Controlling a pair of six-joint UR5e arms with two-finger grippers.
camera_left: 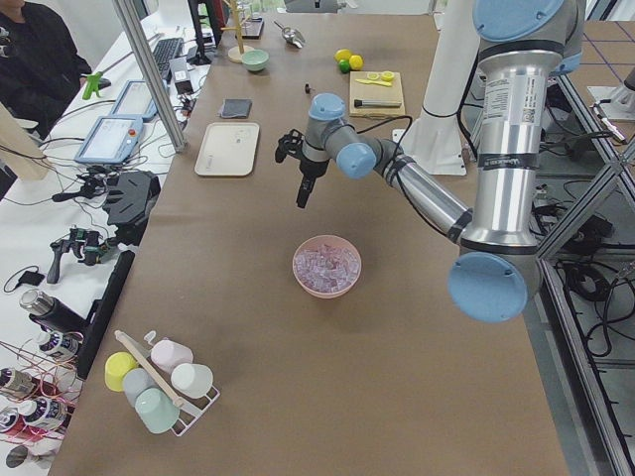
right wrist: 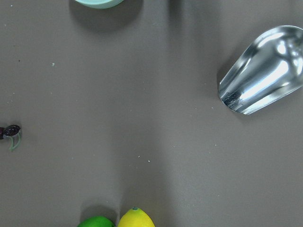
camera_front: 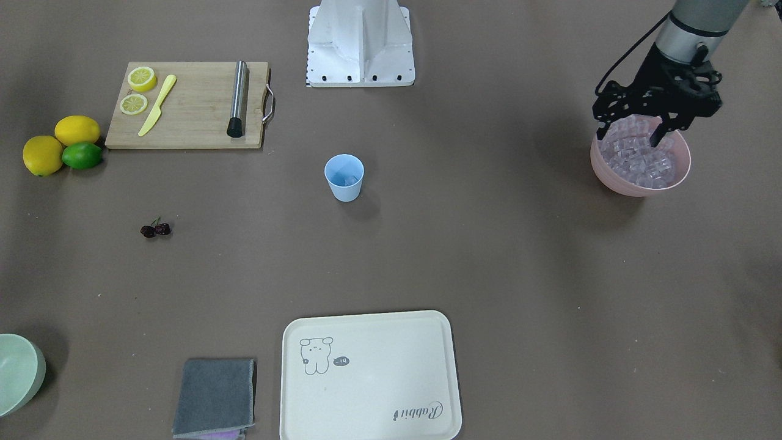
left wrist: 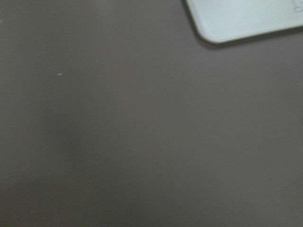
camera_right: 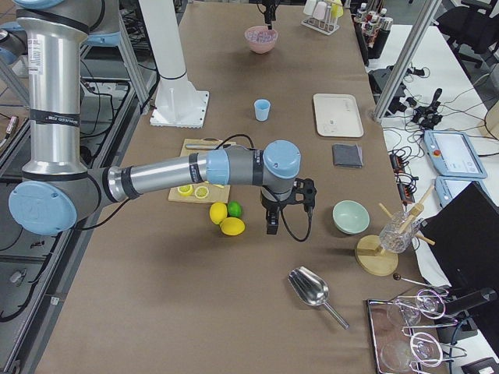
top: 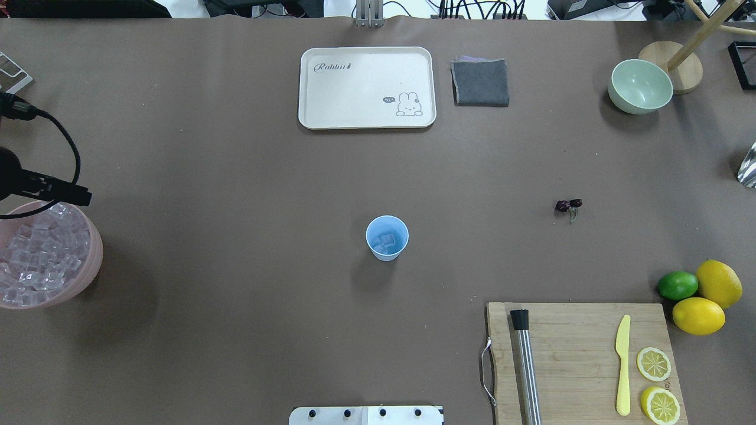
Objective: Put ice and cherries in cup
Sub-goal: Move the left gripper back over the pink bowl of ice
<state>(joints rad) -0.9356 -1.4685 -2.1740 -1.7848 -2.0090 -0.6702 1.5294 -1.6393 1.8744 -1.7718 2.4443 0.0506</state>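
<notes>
The light blue cup stands upright mid-table with a few ice cubes inside. More ice fills the pink bowl at the table's left end. Over that bowl's far rim hangs my left gripper, open, with nothing seen between its fingers. The cherries lie on the table on the robot's right side. My right gripper hovers near the lemons, seen only in the exterior right view, and it is open.
A wooden cutting board holds a steel rod, a yellow knife and lemon slices. Two lemons and a lime sit beside it. A cream tray, grey cloth, pale green bowl and metal scoop lie farther out.
</notes>
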